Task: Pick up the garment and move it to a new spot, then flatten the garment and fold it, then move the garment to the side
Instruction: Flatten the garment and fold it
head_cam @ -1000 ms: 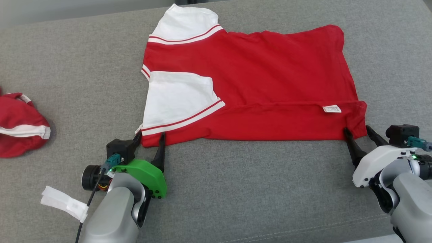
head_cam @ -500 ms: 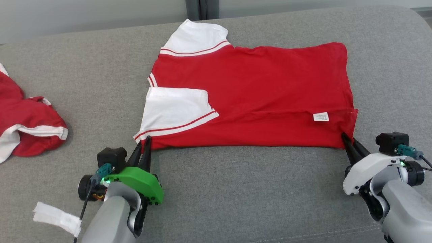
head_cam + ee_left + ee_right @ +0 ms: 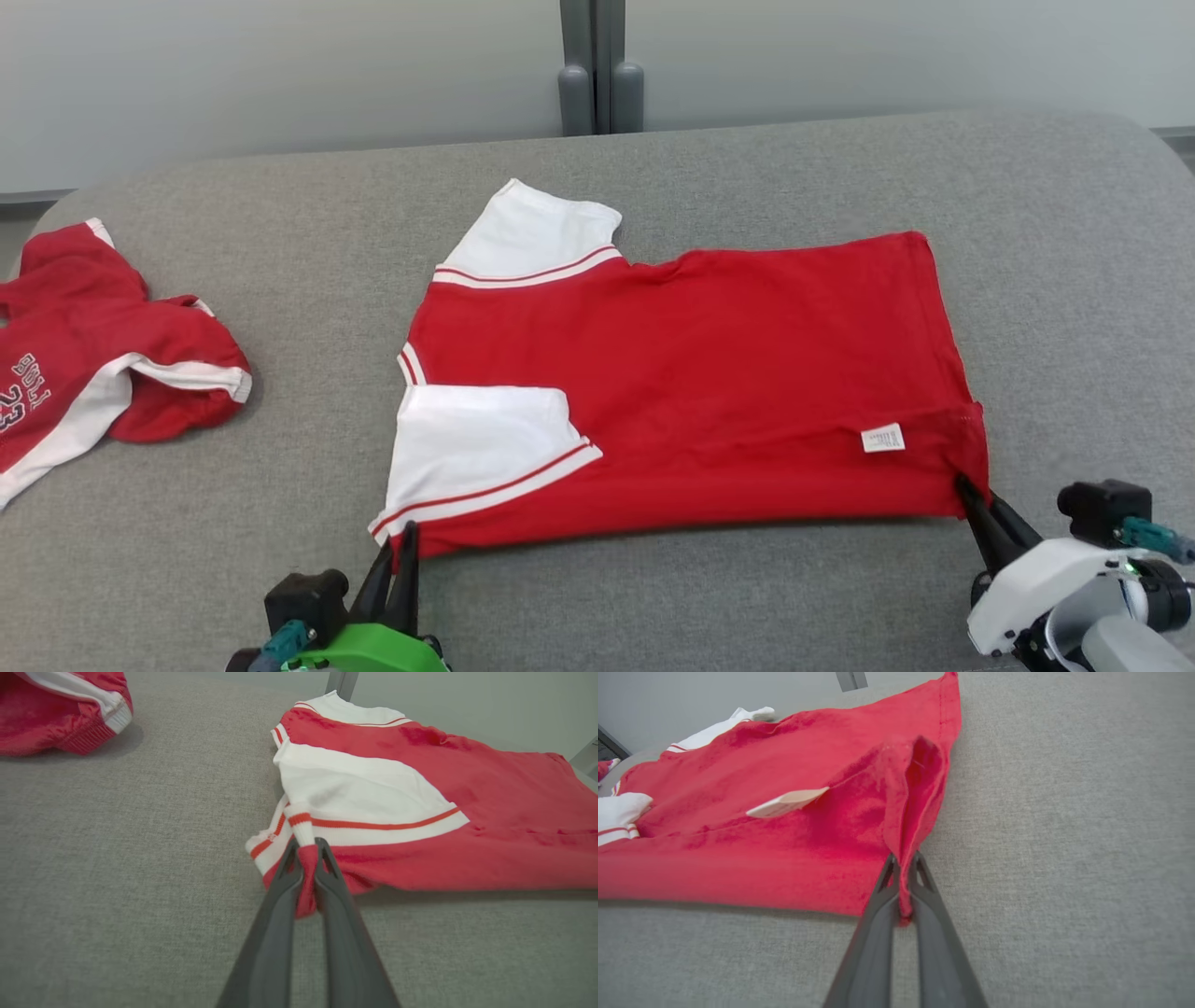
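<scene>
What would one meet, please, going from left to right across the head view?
Crumpled red-and-white garment → green-housed left gripper → flat red shirt with white sleeves → white-housed right gripper.

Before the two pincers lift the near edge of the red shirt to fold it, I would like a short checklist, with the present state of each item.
1. The left pincer is shut on the near sleeve-side corner of the red shirt: ok.
2. The right pincer is shut on the near hem corner: ok.
3. The shirt lies flat between the two grips: ok, with slight bunching at the pinched corners.
4. The near sleeve is folded in over the body: ok.
5. The other red garment lies apart, to the left: ok.
6. Each pincer holds all layers: cannot tell.
</scene>
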Robot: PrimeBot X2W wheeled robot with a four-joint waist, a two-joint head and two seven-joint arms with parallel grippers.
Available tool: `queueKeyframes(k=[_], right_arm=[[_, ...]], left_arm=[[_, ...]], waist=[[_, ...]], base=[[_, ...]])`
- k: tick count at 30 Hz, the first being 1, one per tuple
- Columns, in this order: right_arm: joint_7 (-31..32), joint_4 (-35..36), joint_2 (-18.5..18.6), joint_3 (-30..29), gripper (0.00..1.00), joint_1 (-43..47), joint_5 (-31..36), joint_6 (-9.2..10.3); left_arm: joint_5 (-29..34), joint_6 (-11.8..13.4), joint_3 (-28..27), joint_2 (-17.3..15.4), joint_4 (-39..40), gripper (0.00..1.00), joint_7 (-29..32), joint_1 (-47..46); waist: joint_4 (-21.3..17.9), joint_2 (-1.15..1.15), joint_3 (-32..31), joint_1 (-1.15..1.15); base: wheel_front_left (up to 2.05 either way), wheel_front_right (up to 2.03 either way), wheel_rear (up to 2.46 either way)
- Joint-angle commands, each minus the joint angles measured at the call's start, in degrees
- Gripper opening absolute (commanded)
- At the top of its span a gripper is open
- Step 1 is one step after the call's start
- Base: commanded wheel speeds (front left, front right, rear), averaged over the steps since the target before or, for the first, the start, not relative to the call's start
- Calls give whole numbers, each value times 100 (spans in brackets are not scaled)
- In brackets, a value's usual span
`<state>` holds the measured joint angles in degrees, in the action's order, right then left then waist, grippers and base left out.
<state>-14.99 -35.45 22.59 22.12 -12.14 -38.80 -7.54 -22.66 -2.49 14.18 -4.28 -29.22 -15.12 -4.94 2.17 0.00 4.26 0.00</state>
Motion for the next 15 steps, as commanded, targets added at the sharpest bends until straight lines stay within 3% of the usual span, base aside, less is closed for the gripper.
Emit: queueKeyframes(k=[1, 11, 12, 13, 14, 15], right_arm=[[-21, 102, 52, -103, 0, 205, -1, 11], [324, 794, -115, -766, 0, 1132, 236, 11], [366, 846, -154, -818, 47, 1173, 284, 11], [385, 878, -194, -859, 100, 1206, 310, 11], [396, 931, -237, -923, 100, 1227, 364, 11], [397, 981, -271, -980, 100, 1235, 416, 11]], left_arm=[[38, 41, -4, -15, 90, 0, -2, 144], [25, 132, 201, -10, 367, 0, 163, 682], [55, 138, 219, -22, 351, 28, 157, 680], [34, 136, 219, -18, 342, 80, 141, 682], [13, 138, 219, -10, 331, 100, 126, 681], [37, 152, 223, -8, 332, 100, 113, 660]], waist=[[63, 0, -84, 0], [29, 0, -167, 0], [21, 0, -181, 0], [16, 0, -193, 0], [10, 0, -209, 0], [3, 0, -227, 0]], base=[[0, 0, 0], [0, 0, 0], [0, 0, 0], [0, 0, 0], [0, 0, 0], [0, 0, 0]])
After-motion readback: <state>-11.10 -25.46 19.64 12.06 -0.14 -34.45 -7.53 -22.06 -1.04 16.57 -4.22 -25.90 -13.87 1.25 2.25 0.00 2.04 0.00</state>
